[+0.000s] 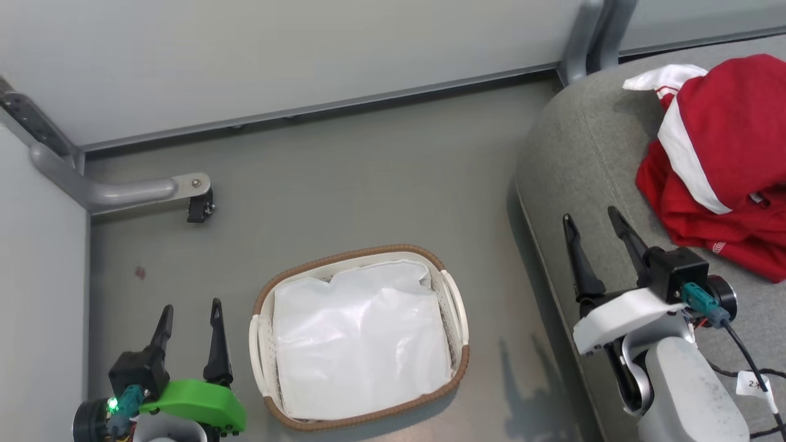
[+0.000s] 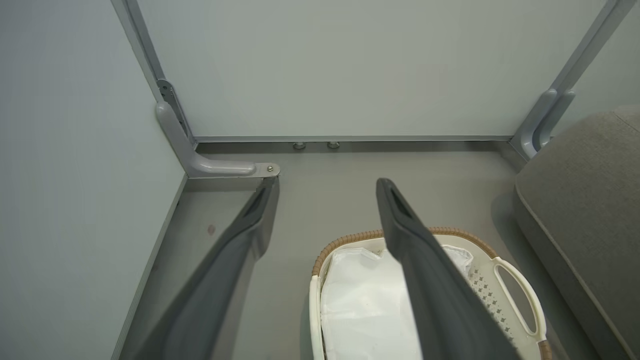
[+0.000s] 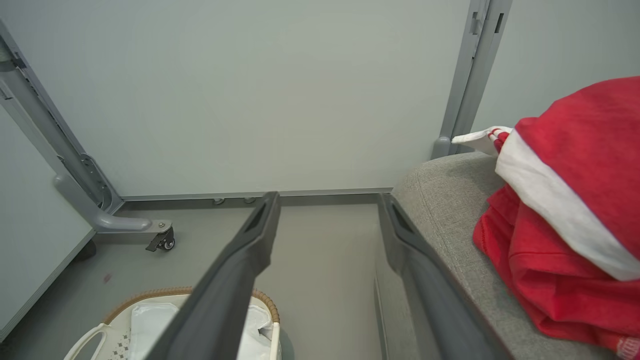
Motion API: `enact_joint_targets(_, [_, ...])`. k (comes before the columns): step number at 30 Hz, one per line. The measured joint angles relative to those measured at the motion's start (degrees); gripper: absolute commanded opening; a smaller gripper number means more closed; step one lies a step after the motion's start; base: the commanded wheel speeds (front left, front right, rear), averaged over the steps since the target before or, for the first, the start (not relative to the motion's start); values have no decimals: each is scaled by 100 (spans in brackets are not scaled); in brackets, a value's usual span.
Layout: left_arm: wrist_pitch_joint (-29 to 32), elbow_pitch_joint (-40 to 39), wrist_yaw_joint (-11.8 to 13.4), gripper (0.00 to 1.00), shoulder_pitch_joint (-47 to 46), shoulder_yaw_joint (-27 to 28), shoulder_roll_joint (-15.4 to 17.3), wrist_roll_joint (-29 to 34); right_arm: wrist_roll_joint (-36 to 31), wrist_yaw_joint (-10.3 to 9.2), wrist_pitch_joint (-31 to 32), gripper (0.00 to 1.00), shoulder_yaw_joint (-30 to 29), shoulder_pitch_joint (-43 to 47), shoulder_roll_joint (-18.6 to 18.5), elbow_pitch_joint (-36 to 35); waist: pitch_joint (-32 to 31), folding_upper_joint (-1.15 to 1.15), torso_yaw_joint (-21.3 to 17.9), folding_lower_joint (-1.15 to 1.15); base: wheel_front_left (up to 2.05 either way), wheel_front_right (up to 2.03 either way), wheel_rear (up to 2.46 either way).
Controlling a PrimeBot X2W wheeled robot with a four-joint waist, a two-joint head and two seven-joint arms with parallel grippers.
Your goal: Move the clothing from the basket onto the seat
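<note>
Both sets of jaws stand spread and hold nothing. My left gripper [image 1: 191,305] hangs over the floor [image 1: 368,172] just beside the basket [image 1: 344,255], and my right gripper [image 1: 591,215] hangs over the front edge of the grey sofa [image 1: 589,141]. The red-and-white striped clothing [image 1: 724,153] lies heaped on the sofa cushion, apart from my right fingers. Inside the basket I see the white cloth liner [image 1: 362,344] and no red. I judge the clothing is still left to carry.
</note>
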Motion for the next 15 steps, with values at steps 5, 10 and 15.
enact_joint_targets(5, [0,56,14,100,224,35,-8,-75,99,0,0,100,66,326,3,82,-295,0,135,0,0,0,0])
enact_joint_targets(10, [0,97,55,100,465,9,-11,-222,141,0,0,100,48,665,3,138,-586,0,232,0,0,0,0])
enact_joint_targets(15, [0,105,56,0,663,-16,-12,-372,185,1,0,0,-1,878,5,186,-811,0,301,0,0,0,0])
